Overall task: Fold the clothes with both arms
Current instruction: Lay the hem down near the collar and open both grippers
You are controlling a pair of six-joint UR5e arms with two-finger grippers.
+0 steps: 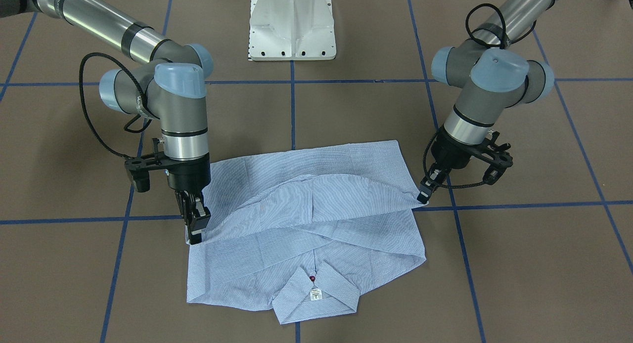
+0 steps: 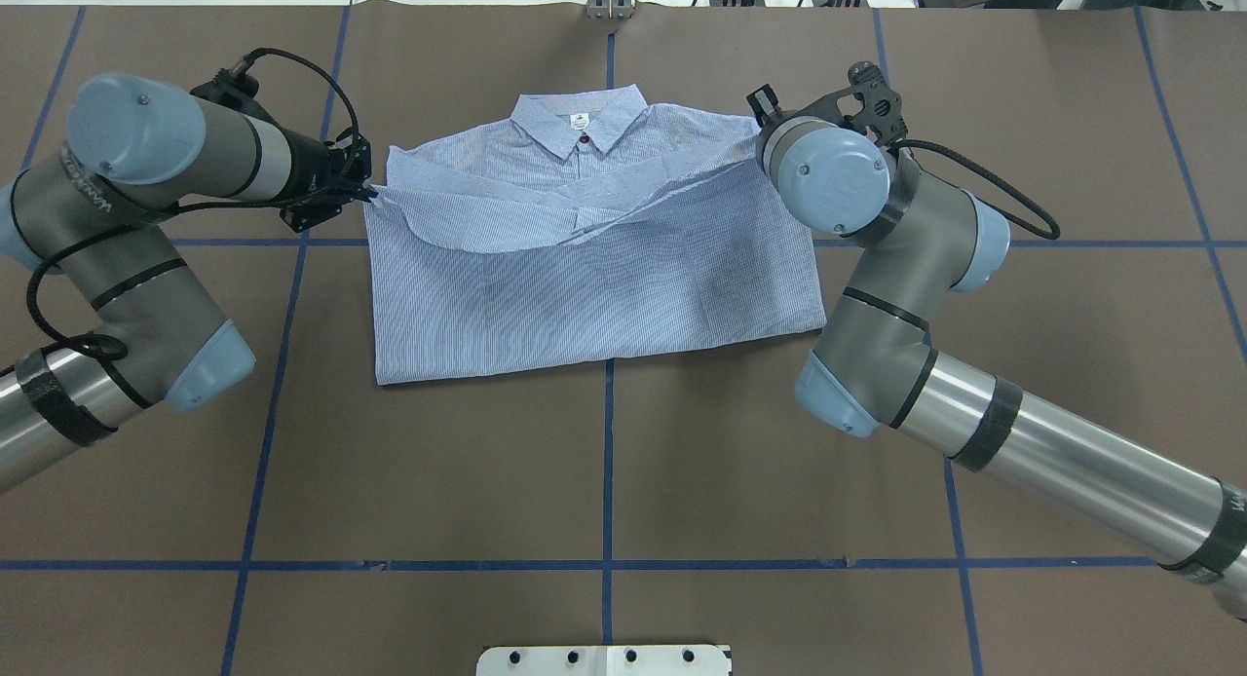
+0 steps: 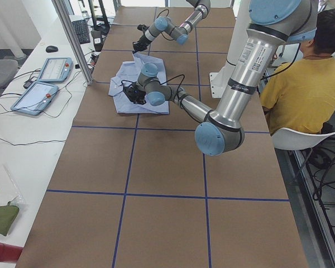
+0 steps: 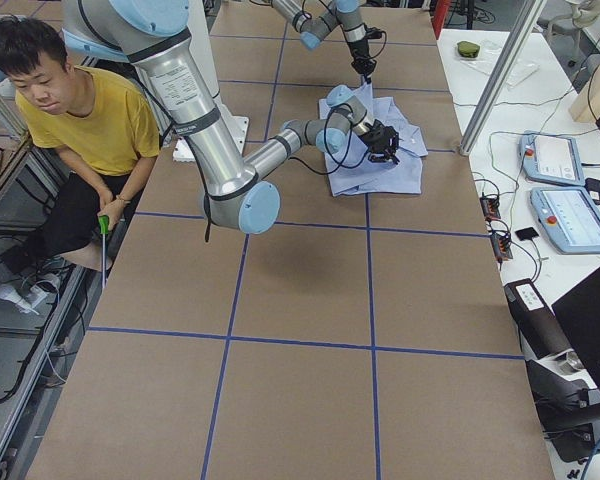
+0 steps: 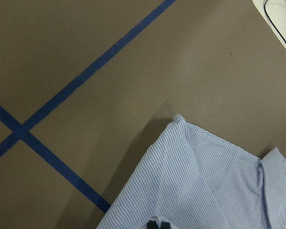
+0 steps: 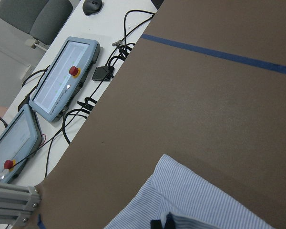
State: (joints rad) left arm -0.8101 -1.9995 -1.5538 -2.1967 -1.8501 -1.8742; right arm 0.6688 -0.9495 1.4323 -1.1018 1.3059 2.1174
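Left jaws: clamped on one hem corner of the shirt [image 1: 306, 219], with the cloth drawn to a taut peak at the tips. Right jaws: pinched on the opposite corner. The overhead view hides them behind the wrist, but the front view and wrist cam show the grip.

The left arm [image 1: 474, 110] comes in on one side of the collar [image 1: 341, 291] and the right arm [image 1: 183, 115] on the other, with the collar roughly midway between them.

The held edge runs jaw to jaw, long axis across the shirt, about parallel to the collar line and sagging in the middle. It sits on the robot's side of the collar and short of it, so the collar and neck label [image 1: 315, 295] are uncovered. The right jaws are a bit nearer the collar than the left, so the edge is slightly skewed.

The lower layer lies flat on the counter [image 1: 519, 264], fold crease on the side away from the collar.

My read: next, carry both corners toward the collar and lay them down. The left has further to go to square it. Risk: the sag bunches underneath.
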